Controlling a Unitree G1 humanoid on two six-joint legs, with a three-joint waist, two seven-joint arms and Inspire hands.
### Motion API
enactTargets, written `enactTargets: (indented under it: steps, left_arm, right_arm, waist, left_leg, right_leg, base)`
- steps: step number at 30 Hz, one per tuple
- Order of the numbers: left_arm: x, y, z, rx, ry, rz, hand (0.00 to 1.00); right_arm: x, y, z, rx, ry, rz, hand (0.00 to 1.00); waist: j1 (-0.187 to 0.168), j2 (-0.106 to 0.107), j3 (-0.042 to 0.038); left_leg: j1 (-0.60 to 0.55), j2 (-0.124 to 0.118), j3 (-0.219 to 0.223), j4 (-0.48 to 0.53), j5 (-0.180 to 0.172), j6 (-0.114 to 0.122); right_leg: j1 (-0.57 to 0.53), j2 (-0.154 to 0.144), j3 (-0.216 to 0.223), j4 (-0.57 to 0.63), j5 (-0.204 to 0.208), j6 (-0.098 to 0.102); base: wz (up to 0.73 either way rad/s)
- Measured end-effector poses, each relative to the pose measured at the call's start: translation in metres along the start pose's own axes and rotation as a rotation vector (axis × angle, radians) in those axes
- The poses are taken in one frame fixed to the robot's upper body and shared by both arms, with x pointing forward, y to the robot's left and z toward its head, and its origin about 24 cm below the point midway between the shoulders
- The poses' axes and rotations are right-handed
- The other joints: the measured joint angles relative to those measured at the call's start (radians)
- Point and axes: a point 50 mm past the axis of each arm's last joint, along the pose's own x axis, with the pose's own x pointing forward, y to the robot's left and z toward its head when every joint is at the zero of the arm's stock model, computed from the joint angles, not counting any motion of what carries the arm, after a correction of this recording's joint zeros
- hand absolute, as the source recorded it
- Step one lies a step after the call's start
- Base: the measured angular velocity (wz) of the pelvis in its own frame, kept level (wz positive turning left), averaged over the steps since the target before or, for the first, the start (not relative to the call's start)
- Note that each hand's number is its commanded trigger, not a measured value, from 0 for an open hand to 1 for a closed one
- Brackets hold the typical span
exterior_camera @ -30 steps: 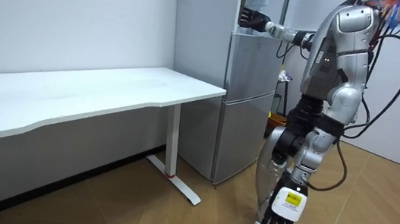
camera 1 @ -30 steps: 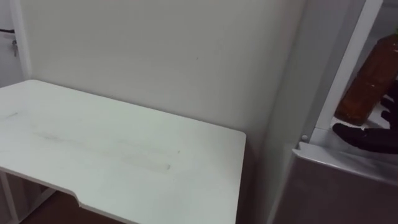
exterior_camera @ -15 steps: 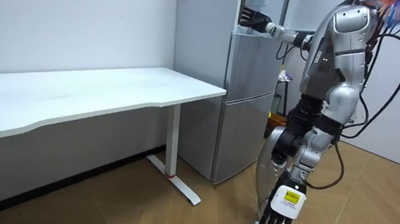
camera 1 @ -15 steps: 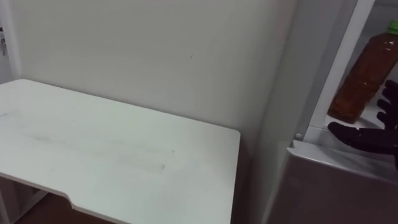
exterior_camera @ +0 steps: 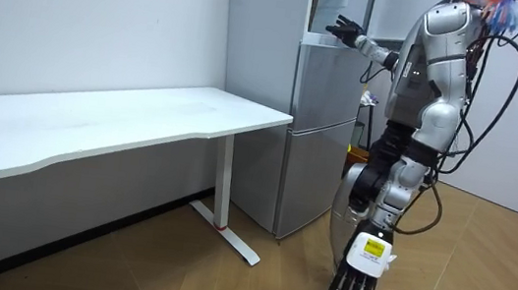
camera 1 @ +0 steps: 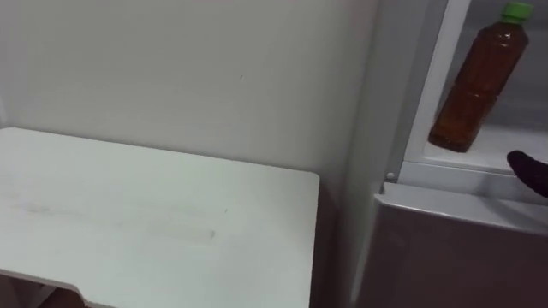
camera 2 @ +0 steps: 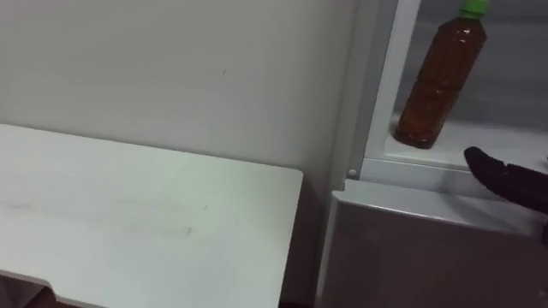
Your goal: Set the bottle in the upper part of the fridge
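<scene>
Brown green-capped plastic bottle upright on white upper fridge shelf, far right; black right hand spread just beside, grip no longer needed.

One brown bottle with a green cap. One grey fridge. One white table. Two hands: the right hand by the fridge, the left hand down low.

Brown bottle, green cap, white table, grey fridge, black right hand
</scene>
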Motion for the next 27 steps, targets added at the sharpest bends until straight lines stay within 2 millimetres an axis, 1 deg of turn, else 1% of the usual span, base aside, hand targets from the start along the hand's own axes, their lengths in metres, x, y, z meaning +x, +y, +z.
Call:
enactTargets:
  steps: [1, 3, 5, 6, 8, 10, 12, 15, 17, 19, 20, 21, 22, 24, 25, 26, 27]
  left_arm:
    - [0.0, 0.0, -0.001, -0.004, 0.001, 0.001, 0.0]
    - [-0.001, 0.0, -0.003, -0.025, 0.001, 0.001, 0.0]
    - [-0.003, -0.004, -0.006, -0.05, 0.007, 0.005, 0.0]
    - [-0.003, -0.005, -0.007, -0.052, 0.008, 0.005, 0.0]
    - [-0.003, -0.01, -0.005, -0.057, 0.0, 0.0, 0.0]
    - [-0.003, -0.01, -0.003, -0.062, -0.019, 0.0, 0.0]
    - [-0.003, -0.011, -0.001, -0.061, -0.032, -0.002, 0.0]
    - [-0.004, -0.017, 0.002, -0.04, -0.049, -0.024, 0.0]
    - [-0.004, -0.02, 0.004, -0.023, -0.063, -0.036, 0.0]
    - [-0.004, -0.022, 0.005, -0.012, -0.074, -0.043, 0.0]
    - [-0.004, -0.024, 0.007, -0.012, -0.082, -0.048, 0.0]
    - [-0.004, -0.025, 0.008, -0.014, -0.085, -0.049, 0.0]
    - [-0.004, -0.025, 0.01, -0.025, -0.094, -0.052, 0.0]
    - [-0.004, -0.028, 0.017, -0.027, -0.119, -0.054, 0.0]
    - [-0.003, -0.03, 0.022, -0.037, -0.136, -0.055, 0.0]
    - [-0.003, -0.032, 0.026, -0.047, -0.141, -0.057, 0.0]
    - [-0.002, -0.033, 0.028, -0.056, -0.144, -0.06, 0.0]
  right_arm:
    - [-0.006, -0.002, -0.001, 0.013, -0.002, -0.012, 0.0]
    - [-0.017, -0.007, -0.002, 0.037, 0.007, -0.031, 0.0]
    - [-0.029, -0.017, -0.006, 0.064, 0.032, -0.075, 0.0]
    - [-0.031, -0.018, -0.008, 0.068, 0.038, -0.093, 0.0]
    - [-0.037, -0.021, -0.007, 0.094, 0.034, -0.143, 0.0]
    - [-0.042, -0.02, -0.004, 0.114, 0.021, -0.159, 0.0]
    - [-0.047, -0.021, -0.004, 0.105, -0.004, -0.176, 0.0]
    - [-0.055, -0.024, -0.01, 0.107, -0.004, -0.232, 0.0]
    - [-0.069, -0.03, -0.02, 0.042, 0.007, -0.276, 0.0]
    - [-0.081, -0.033, -0.028, 0.001, 0.026, -0.303, 0.0]
    - [-0.086, -0.035, -0.033, -0.003, 0.043, -0.323, 0.0]
    - [-0.089, -0.036, -0.036, -0.003, 0.056, -0.338, 0.0]
    - [-0.093, -0.04, -0.041, 0.003, 0.082, -0.373, 0.0]
    - [-0.098, -0.047, -0.056, -0.022, 0.124, -0.424, 0.0]
    - [-0.103, -0.054, -0.069, -0.063, 0.177, -0.454, 0.0]
    - [-0.109, -0.059, -0.083, -0.109, 0.236, -0.478, 0.0]
    - [-0.114, -0.062, -0.09, -0.132, 0.269, -0.486, 0.0]
  waist:
    - [-0.005, -0.003, -0.0008]
    - [-0.014, -0.002, -0.0007]
    - [-0.031, -0.003, 0.0001]
    - [-0.034, -0.003, 0.0]
    - [-0.043, 0.003, -0.0008]
    - [-0.054, 0.008, -0.0002]
    - [-0.057, 0.015, 0.0]
    - [-0.069, 0.027, -0.0013]
    - [-0.067, 0.037, -0.0017]
    - [-0.071, 0.042, -0.0009]
    - [-0.074, 0.046, 0.0026]
    - [-0.074, 0.047, 0.0033]
    - [-0.077, 0.054, 0.005]
    - [-0.086, 0.057, 0.0042]
    - [-0.086, 0.06, 0.0054]
    - [-0.087, 0.06, 0.0047]
    - [-0.088, 0.058, 0.0025]
  left_leg:
    - [0.0, 0.0, -0.001, 0.001, -0.001, -0.001]
    - [-0.004, 0.002, 0.0, 0.001, -0.001, 0.0]
    - [-0.008, 0.002, 0.001, 0.0, -0.003, 0.003]
    - [-0.008, 0.002, 0.002, 0.0, -0.004, 0.004]
    - [-0.007, 0.001, 0.017, -0.001, -0.005, 0.006]
    - [-0.004, 0.002, 0.026, -0.001, -0.006, 0.006]
    - [-0.002, 0.002, 0.031, -0.002, -0.006, 0.007]
    - [0.001, 0.004, 0.046, -0.004, -0.008, 0.008]
    - [0.006, 0.006, 0.058, -0.011, -0.009, 0.007]
    - [0.001, 0.006, 0.062, -0.012, -0.01, 0.006]
    - [-0.003, 0.007, 0.062, -0.012, -0.01, 0.006]
    - [-0.004, 0.007, 0.064, -0.013, -0.01, 0.006]
    - [-0.004, 0.007, 0.069, -0.013, -0.01, 0.006]
    - [-0.002, 0.006, 0.07, -0.014, -0.01, 0.007]
    - [-0.003, 0.003, 0.07, -0.014, -0.01, 0.007]
    - [-0.003, 0.0, 0.07, -0.014, -0.01, 0.007]
    - [-0.002, 0.0, 0.07, -0.014, -0.01, 0.007]
  right_leg:
    - [-0.002, 0.0, 0.0, 0.0, 0.0, 0.0]
    - [-0.007, -0.001, 0.0, 0.0, -0.001, 0.0]
    - [-0.009, -0.003, 0.002, 0.002, -0.002, 0.002]
    - [-0.01, -0.004, 0.003, 0.003, -0.002, 0.003]
    - [-0.013, -0.003, 0.022, 0.004, -0.003, 0.005]
    - [-0.015, -0.001, 0.03, 0.005, 0.0, 0.006]
    - [-0.024, 0.005, 0.039, 0.005, 0.001, 0.006]
    - [-0.028, 0.005, 0.05, 0.005, 0.003, 0.006]
    - [-0.029, 0.007, 0.057, 0.01, 0.003, 0.006]
    - [-0.039, 0.005, 0.06, 0.021, 0.003, 0.005]
    - [-0.044, 0.006, 0.07, 0.022, 0.003, 0.005]
    - [-0.044, 0.006, 0.073, 0.022, 0.003, 0.005]
    - [-0.044, 0.006, 0.076, 0.022, 0.003, 0.005]
    - [-0.045, 0.004, 0.074, 0.019, 0.002, 0.006]
    - [-0.045, 0.004, 0.074, 0.019, 0.0, 0.007]
    - [-0.044, 0.005, 0.075, 0.019, 0.0, 0.006]
    - [-0.043, 0.005, 0.074, 0.019, 0.0, 0.006]
  base:
    - [0.0]
    - [0.0]
    - [0.0]
    - [-0.05]
    - [-0.16]
    - [-0.17]
    - [-0.15]
    - [-0.13]
    - [-0.1]
    - [-0.1]
    - [-0.12]
    - [-0.11]
    - [-0.06]
    - [0.0]
    - [0.0]
    - [0.0]
    - [0.0]
